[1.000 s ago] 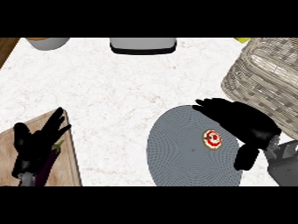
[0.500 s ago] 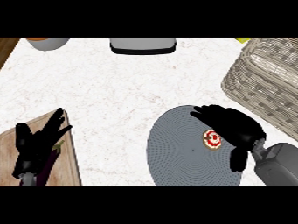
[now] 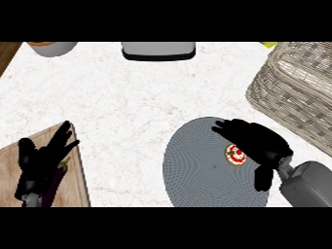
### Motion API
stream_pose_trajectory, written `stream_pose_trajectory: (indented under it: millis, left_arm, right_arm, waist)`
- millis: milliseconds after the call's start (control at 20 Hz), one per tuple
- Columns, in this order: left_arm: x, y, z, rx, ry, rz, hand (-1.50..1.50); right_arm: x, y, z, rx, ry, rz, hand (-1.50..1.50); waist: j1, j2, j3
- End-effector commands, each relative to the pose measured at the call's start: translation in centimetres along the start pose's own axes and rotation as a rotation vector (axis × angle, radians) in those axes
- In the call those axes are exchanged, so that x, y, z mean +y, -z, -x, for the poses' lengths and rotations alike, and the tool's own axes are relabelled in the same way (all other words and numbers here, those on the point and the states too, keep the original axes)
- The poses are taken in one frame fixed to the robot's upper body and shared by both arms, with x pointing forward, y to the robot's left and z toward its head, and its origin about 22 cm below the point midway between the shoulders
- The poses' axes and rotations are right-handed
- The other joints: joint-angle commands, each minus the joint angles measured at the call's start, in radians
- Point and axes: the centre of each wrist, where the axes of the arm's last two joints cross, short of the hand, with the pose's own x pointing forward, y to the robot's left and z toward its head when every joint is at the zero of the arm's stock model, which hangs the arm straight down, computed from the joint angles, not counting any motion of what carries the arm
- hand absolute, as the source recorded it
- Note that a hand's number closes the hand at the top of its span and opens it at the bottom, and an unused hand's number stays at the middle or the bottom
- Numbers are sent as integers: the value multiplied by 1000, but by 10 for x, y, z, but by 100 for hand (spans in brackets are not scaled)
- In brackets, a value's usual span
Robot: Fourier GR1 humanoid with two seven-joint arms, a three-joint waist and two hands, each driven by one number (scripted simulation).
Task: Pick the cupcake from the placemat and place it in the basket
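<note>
Right hand (image 3: 258,141) open, arched over cupcake (image 3: 235,154)

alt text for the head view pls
The right hand hovers open over a cupcake on a round grey placemat, beside a wicker basket. The left hand rests open over a cutting board at lower left.

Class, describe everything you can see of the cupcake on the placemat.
The cupcake is small and round, seen from above: a red top with white marks and a pale rim. It sits upright on the right part of the round grey placemat. The right hand arches over it, fingers above and thumb below. Whether the hand touches it cannot be told.
</note>
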Motion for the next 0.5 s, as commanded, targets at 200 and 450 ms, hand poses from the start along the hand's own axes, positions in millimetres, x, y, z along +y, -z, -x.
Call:
stream_pose_trajectory:
  millis: [200, 450]
  left_arm:
    - [12, -3, 17, 159, -24, -9, 0]
    - [-7, -17, 50, 155, -3, 14, 0]
  right_arm:
    - [17, 18, -1, -27, -57, 18, 150]
    - [23, 30, 0, -48, -157, 59, 150]
  waist:
    - [8, 12, -18]
    - [19, 14, -18]
